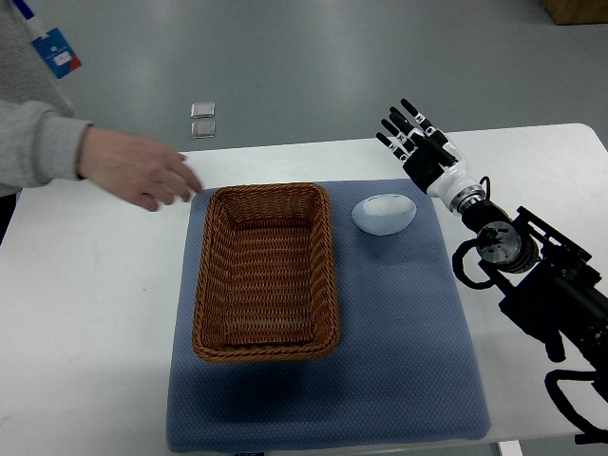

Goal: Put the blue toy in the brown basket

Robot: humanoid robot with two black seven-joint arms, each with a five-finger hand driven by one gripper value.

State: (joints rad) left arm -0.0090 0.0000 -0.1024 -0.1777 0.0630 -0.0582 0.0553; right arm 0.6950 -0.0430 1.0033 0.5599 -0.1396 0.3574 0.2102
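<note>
- No brand, label or writing on the things before me can be read; the print on the blue-and-white tag [55, 52] hanging at the far left is too small to make out.
- Far to the left of my right hand, a person's hand [142, 171] reaches in from a grey knitted sleeve [33, 142], fingers loosely extended above the white worktop [85, 313], just beside the far left corner of the mat.
- On the grey floor beyond the worktop, left of my hand, lie two small shiny square pieces [202, 121], one behind the other; I cannot tell what they are.
- The blue mat [399, 351] is a soft, finely dotted rectangular pad with rounded corners, lying flat on the smooth worktop.
- The brown basket [267, 272] is woven wicker, rectangular with rounded corners and a thick braided rim; it sits on the left half of the mat, well to the left of my hand and nearer to me.
- The blue toy [384, 213] is a pale, smooth, rounded egg-like lump, resting on the mat just right of the basket's far corner, apart from it, and just left of and below my hand.
- My right hand [418, 142] is black and white with jointed black fingers [404, 122], stretched out straight and slightly fanned, holding nothing, hovering over the worktop's far edge.
</note>
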